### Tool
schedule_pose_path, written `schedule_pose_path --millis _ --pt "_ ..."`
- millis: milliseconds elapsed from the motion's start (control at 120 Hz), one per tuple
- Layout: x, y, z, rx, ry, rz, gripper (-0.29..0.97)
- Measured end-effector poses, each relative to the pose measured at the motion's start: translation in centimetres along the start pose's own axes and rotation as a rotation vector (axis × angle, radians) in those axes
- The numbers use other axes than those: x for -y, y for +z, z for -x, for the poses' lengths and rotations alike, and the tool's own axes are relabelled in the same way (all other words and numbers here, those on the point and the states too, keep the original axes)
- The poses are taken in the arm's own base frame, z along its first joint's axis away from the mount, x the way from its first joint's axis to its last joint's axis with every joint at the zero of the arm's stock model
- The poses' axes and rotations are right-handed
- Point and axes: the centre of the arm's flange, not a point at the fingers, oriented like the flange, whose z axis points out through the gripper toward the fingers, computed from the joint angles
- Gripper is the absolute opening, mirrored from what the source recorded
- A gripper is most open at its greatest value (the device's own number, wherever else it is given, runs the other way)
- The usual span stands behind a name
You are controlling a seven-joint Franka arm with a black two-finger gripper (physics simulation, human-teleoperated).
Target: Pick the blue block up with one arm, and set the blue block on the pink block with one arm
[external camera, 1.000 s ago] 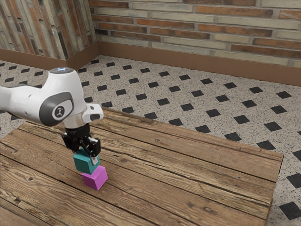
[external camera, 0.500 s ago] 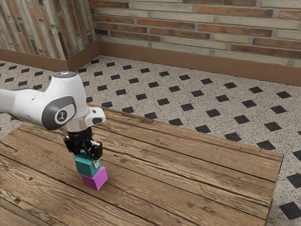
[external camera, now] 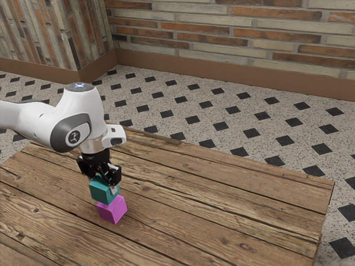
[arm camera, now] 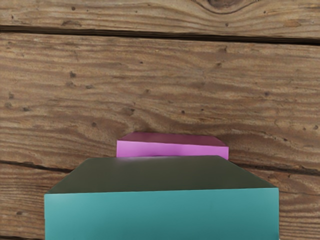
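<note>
- gripper [external camera: 104, 180] clamped on blue block [external camera: 101, 192], 1 finger on each side, grip near the block's top.
- blue block is held right over pink block [external camera: 112, 210]. The faces look touching or just apart; cannot tell which.
- pink block sits flat on wooden table [external camera: 233, 188], toward the exterior view's left part of it.
- stack not centred: in the exterior view blue is shifted to the exterior view's left of pink, with some overhang there.
- wrist view agrees: blue is under the hand and a strip of pink pokes out beyond its far edge.
- judged step: placing, release not yet done, task close to finished.
- risk 1: letting go with this offset could tip blue off the overhanging side if the overlap is too small.
- risk 2: if a gap remains, blue drops and may skid off pink.
- risk 3: pushing lower off-centre could tilt or shove pink, which nothing braces.
- risk 4: a finger dragging on release could pull blue sideways.
</note>
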Motion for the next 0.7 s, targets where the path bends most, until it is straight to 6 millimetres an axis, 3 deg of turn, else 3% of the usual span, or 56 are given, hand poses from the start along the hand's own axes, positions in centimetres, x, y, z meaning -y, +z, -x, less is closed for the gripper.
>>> schedule_pose_path --millis 700 --pt "-0.46 0.78 -0.07 0.006 0.003 -0.001 0.34"
